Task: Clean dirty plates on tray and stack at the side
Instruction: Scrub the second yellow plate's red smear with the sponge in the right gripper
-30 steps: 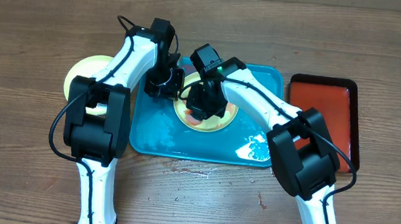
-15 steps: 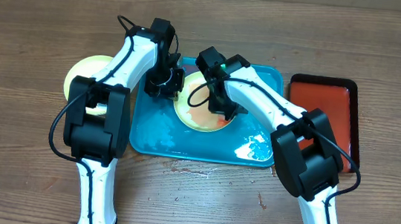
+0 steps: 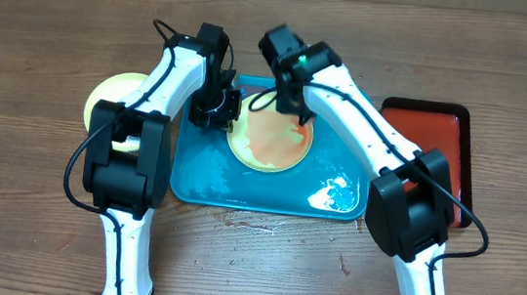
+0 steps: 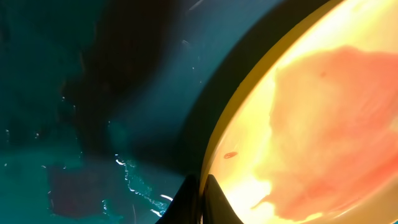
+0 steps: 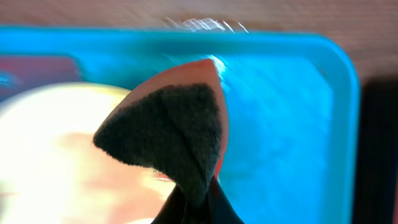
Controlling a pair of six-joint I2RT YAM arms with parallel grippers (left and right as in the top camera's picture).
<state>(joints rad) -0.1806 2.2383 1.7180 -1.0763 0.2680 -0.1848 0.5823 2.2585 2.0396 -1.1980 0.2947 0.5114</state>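
one wet teal tray point(image 3: 211, 176) on a wooden table point(image 3: 39, 45); left gripper point(image 4: 199, 196) seemingly pinches a plate point(image 4: 311, 124), right gripper point(image 5: 196, 208) clamps a sponge point(image 5: 168, 134).

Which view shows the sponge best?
The right wrist view: the sponge is close and large, pinched in the right fingers, dark side to the camera. Overhead, the right arm mostly hides it. The left wrist view shows plate and tray, no sponge.

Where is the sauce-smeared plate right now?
Overhead, the round pale yellow plastic plate smeared with red sauce lies centrally on the large teal plastic tray, the left arm's fingers at its left rim.
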